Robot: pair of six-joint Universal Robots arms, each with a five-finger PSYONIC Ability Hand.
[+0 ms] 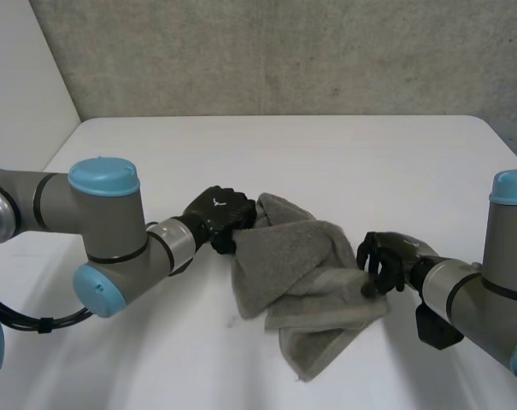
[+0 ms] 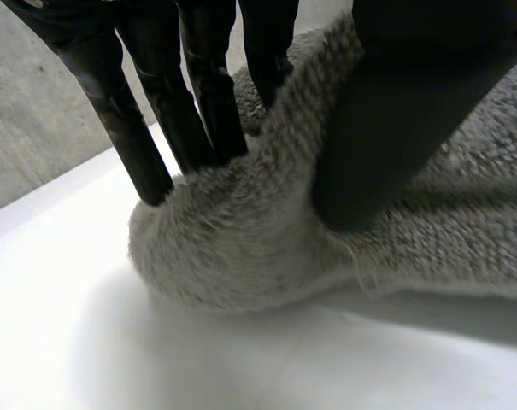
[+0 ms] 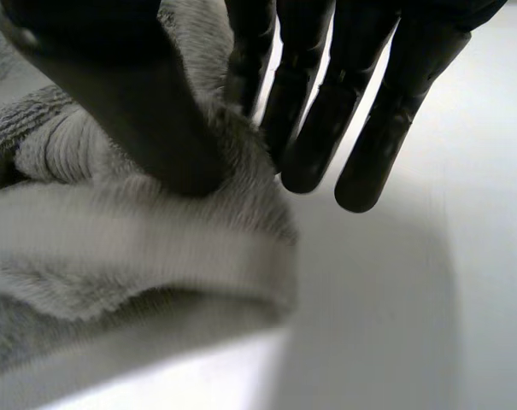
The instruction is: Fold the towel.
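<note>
white table [image 1: 326,145] | I see the grey towel [image 1: 301,273] bunched mid-table between both arms | left hand [image 1: 220,218] pinches its left edge, thumb against fingers | right hand [image 1: 386,256] clamps a fold at its right edge, some fingers past the cloth | risk, my read: the thin right pinch slips and the towel stays crumpled

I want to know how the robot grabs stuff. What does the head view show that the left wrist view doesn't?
Head view adds: the right hand at the towel's opposite edge, both arms, and the whole crumpled shape. Left wrist view adds: up close, fingers and thumb pinching a towel fold. Both share: the left hand, the towel, the white table.
</note>
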